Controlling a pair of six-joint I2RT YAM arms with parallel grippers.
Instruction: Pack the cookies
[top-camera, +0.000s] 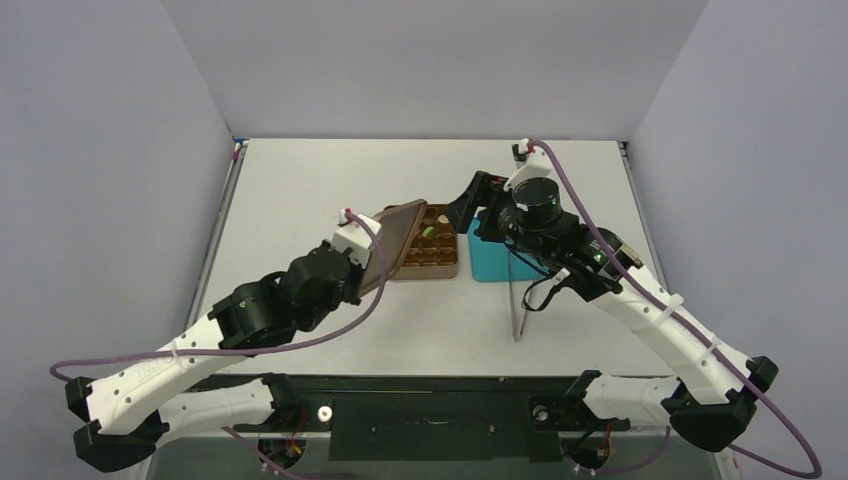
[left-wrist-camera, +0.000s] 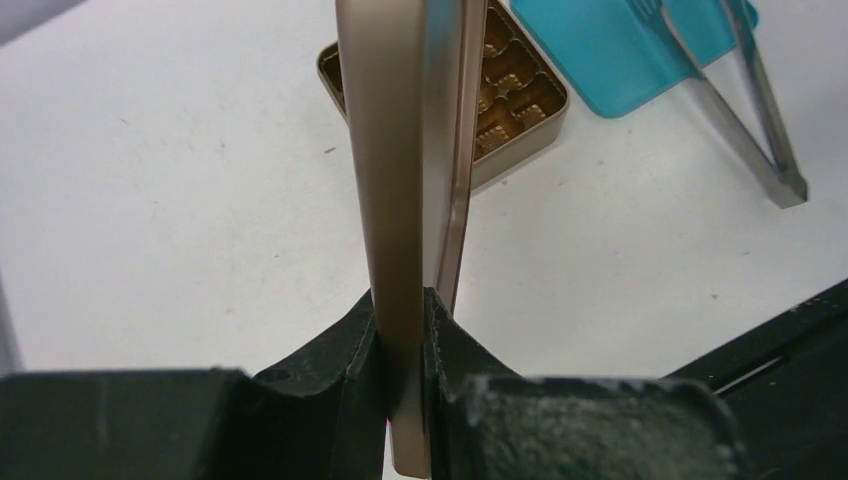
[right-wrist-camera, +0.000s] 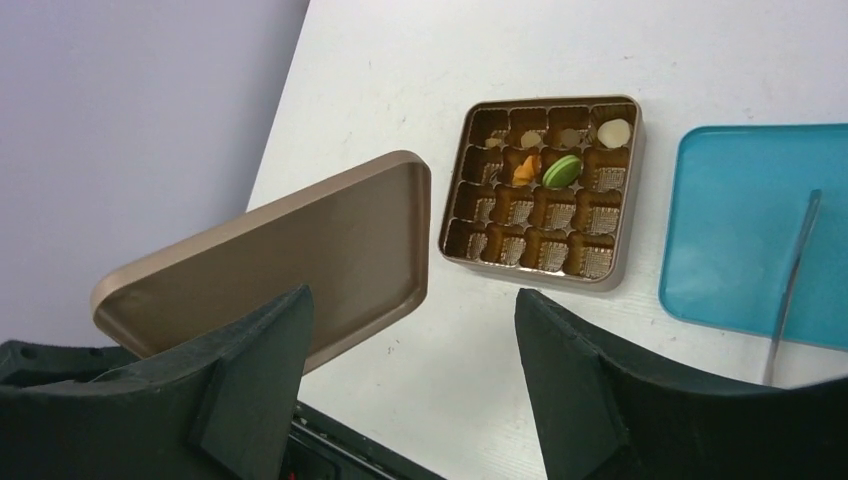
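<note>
The cookies (right-wrist-camera: 560, 170) that can be seen are already in the tin (right-wrist-camera: 530, 272): a green one and an orange one side by side in the second row, and a pale tan one in a corner compartment of the far row. Two other far-row compartments show faint pale rounds that may be cookies, though I cannot be sure. Most compartments are bare. The tin lies open on the counter (right-wrist-camera: 450, 60), with its lid (right-wrist-camera: 300, 260) off and held up at a tilt just beside it. The left fingers (left-wrist-camera: 355, 330) are pinching the lid by one edge. The right fingers (right-wrist-camera: 250, 360) are spread wide with nothing between them, hovering above the tin. Next to the tin sits a blue tray (right-wrist-camera: 740, 220) with tweezers (right-wrist-camera: 795, 270) resting partly on it. No loose cookies show on the part of the tray in view. The placing therefore looks done or nearly so. What seems left is bringing the lid down onto the tin and seating it squarely.
</note>
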